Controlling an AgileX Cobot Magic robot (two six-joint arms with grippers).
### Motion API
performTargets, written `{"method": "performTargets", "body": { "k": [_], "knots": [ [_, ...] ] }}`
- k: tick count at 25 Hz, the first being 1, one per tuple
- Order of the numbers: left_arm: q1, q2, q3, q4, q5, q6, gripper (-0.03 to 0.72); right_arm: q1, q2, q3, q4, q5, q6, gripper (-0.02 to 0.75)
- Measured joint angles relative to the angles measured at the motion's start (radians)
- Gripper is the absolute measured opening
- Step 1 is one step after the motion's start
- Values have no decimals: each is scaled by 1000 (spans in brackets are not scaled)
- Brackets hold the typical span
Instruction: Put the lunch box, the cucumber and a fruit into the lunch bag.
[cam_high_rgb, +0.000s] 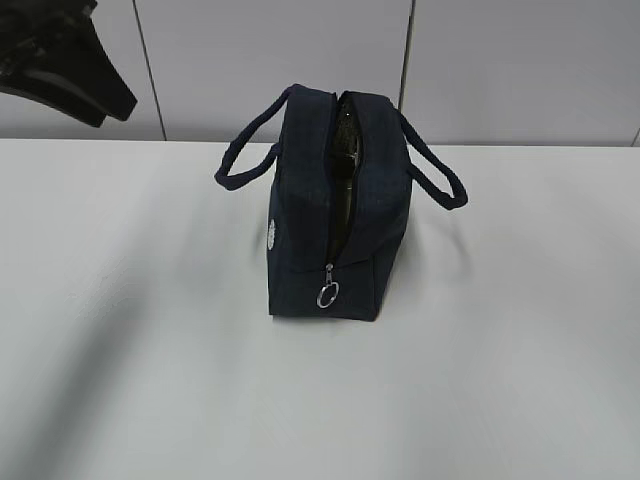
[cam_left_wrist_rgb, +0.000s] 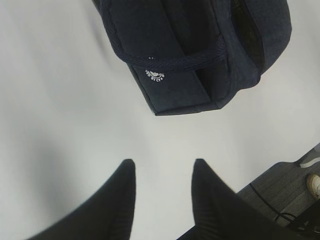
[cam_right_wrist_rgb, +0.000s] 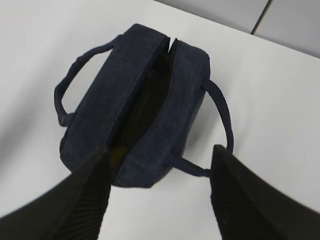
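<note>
The dark navy fabric lunch bag (cam_high_rgb: 340, 205) with two loop handles stands upright near the middle of the white table (cam_high_rgb: 120, 380), its top zipper undone and the metal ring pull (cam_high_rgb: 328, 294) hanging low at the bag's six o'clock end in the exterior view. The small white round logo (cam_left_wrist_rgb: 154, 76) sits on the side panel at the nine o'clock side.

The left gripper (cam_left_wrist_rgb: 164, 172) hovers over bare table with its two black fingers apart and nothing between them; the bag lies at its twelve o'clock. The right gripper (cam_right_wrist_rgb: 160, 170) hangs above the bag with its fingers spread wide on either side of the near end, also empty.

Through the slot the interior reads dark. A glossy dark shape shows inside in the exterior view, and a hint of yellow-green sits at the near end of the opening in the right wrist view, just inside the left finger. That may be the cucumber and the fruit, but I cannot tell for certain. The sage-green lidded lunch box is not visible anywhere, neither on the table nor clearly in the bag.

With nothing lying loose on the table, the packing appears largely finished. If another item is to go in, it is best lowered lengthwise along the zipper line, since the mouth is narrow and the soft sides could fold inward. Both handles (cam_high_rgb: 245, 155) droop outward, clear of the opening.
</note>
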Motion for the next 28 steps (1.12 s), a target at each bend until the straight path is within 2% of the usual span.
{"method": "performTargets", "body": {
  "k": [4, 12, 24, 28],
  "knots": [
    [0, -12, 0, 0, 5, -2, 253, 46, -121, 158, -55, -14, 0, 468],
    [0, -35, 0, 0, 7, -6, 249, 131, -407, 590, -92, -269, 14, 468],
    [-7, -77, 0, -18, 10, -22, 249, 135, -781, 1268, -78, -776, 27, 468],
    [-48, -78, 0, -23, 10, -40, 249, 135, -794, 1387, -84, -786, -19, 468]
  ]
}}
